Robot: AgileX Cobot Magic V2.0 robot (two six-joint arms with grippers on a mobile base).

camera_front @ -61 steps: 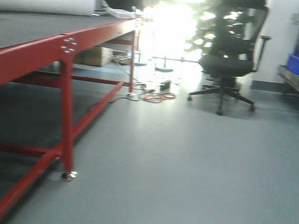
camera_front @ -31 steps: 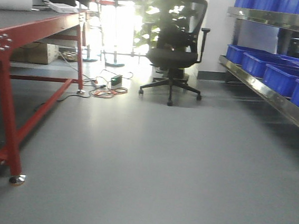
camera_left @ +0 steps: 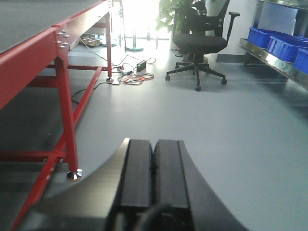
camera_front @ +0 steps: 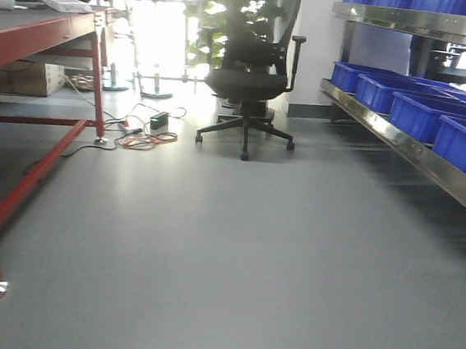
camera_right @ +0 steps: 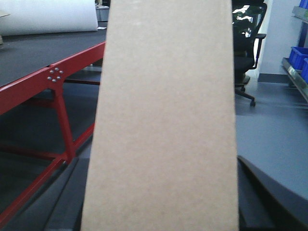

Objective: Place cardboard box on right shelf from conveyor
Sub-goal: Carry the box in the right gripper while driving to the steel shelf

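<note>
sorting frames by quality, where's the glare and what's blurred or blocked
Front-facing view: backlight blows out the area left of the office chair. Left wrist view: same glare along the top; the shut left pincer looks soft. Right wrist view: the cardboard box blocks the middle.

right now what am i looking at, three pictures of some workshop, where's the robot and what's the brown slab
It is a two-armed robot on wheels; you see through its cameras, not at it. The front view looks across the floor: red-framed conveyor on the left, office chair ahead, steel right shelf with blue bins on the right. The left wrist camera looks along the left gripper, shut and empty. The right wrist camera is filled by the cardboard box, held in the air, seemingly by the right gripper showing on either side of it.
</note>
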